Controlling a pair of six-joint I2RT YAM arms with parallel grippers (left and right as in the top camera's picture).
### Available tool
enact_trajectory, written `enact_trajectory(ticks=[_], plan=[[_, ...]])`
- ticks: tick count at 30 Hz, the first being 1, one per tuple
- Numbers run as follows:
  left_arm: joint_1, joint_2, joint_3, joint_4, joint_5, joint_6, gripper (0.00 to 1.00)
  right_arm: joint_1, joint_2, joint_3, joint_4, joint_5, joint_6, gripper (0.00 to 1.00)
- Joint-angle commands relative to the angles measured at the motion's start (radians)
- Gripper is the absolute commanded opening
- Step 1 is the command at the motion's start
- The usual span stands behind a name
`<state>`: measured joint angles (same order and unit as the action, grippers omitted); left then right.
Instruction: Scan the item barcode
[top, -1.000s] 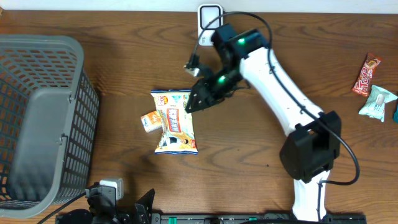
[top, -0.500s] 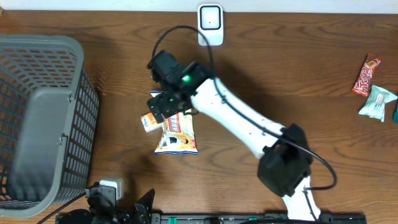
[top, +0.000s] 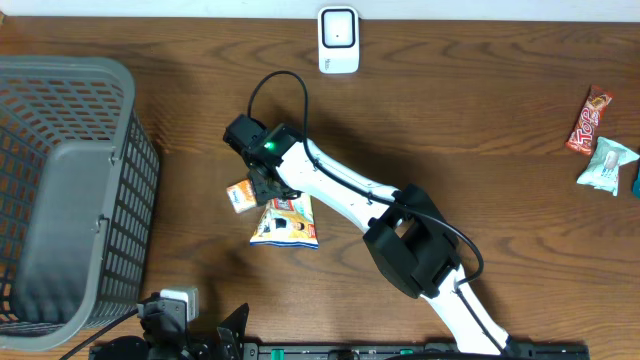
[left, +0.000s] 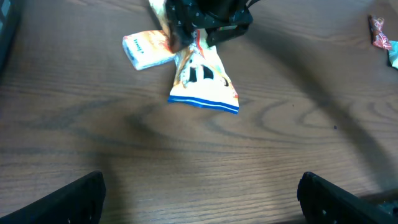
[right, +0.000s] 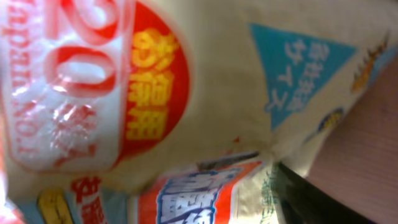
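Observation:
The item, a white and orange snack bag (top: 285, 225), lies on the wooden table left of centre. My right gripper (top: 268, 185) sits over its top end, and that end is bunched narrow between the fingers. From the left wrist the bag (left: 202, 74) rises pinched into the dark gripper (left: 196, 31). In the right wrist view the bag's print (right: 186, 93) fills the frame, with one dark finger (right: 311, 196) pressed against its edge. The white barcode scanner (top: 338, 40) stands at the back edge. My left gripper (left: 202, 205) hangs open high over bare wood near the front.
A small orange box (top: 240, 195) lies against the bag's left side. A grey mesh basket (top: 60, 190) fills the left end. A red candy bar (top: 590, 118) and a pale wrapped snack (top: 610, 165) lie at the far right.
My right arm swung left from beside the scanner to the bag and came down on its top end. The bag's top has bunched up. The left arm stayed still.

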<state>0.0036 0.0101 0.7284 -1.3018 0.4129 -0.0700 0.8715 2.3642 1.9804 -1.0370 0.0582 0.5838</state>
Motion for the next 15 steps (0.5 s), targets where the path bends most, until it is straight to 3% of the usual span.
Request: enact_trajectory(ticks=[1,2,3,7,15], plan=[[-0.004,-0.007,0.005,0.000,0.002,0.017,0.98,-0.006,0.054,-0.001,-0.032,-0.002,0.060,0.21],[-0.004,-0.007,0.005,0.000,0.002,0.017,0.98,-0.007,0.063,-0.001,-0.043,-0.019,0.060,0.03],[-0.004,-0.007,0.005,0.000,0.002,0.017,0.98,-0.009,0.070,-0.001,-0.050,-0.036,0.059,0.01],[-0.004,-0.007,0.005,0.000,0.002,0.017,0.98,-0.035,0.075,0.000,-0.063,-0.154,0.005,0.01],[-0.004,-0.007,0.005,0.000,0.002,0.017,0.98,-0.193,0.016,0.000,-0.140,-0.689,-0.366,0.01]])
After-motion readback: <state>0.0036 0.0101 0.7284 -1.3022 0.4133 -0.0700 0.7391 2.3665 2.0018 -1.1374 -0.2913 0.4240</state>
